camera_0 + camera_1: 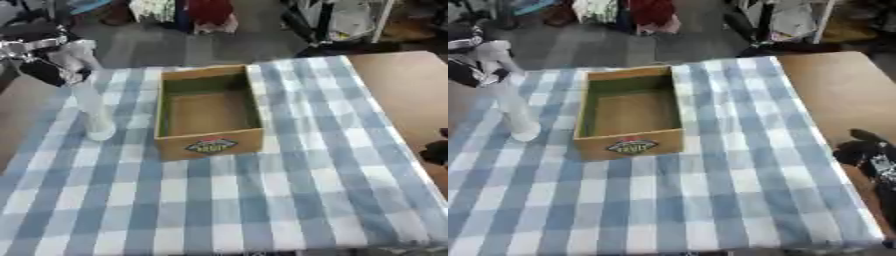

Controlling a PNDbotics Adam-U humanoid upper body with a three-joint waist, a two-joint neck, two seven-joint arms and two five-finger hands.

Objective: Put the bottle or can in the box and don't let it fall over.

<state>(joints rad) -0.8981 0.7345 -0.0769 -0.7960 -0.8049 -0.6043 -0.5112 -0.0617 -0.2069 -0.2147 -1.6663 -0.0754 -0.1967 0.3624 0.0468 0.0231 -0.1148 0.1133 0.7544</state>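
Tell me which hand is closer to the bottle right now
Left. The left hand is at the top of the bottle, which stands upright left of the box. The right hand is far off at the table's right edge.

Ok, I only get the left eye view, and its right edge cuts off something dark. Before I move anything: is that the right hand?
Observer: Yes. The right eye view shows much more of the right hand, a dark shape near that picture's right edge.
Operator: Is it on the cloth?
Observer: No, it is just past the right edge of the checked cloth, over the bare wooden tabletop.
Operator: Is it near the box?
Observer: No, it is well apart from the wooden box, with a wide stretch of cloth between them.
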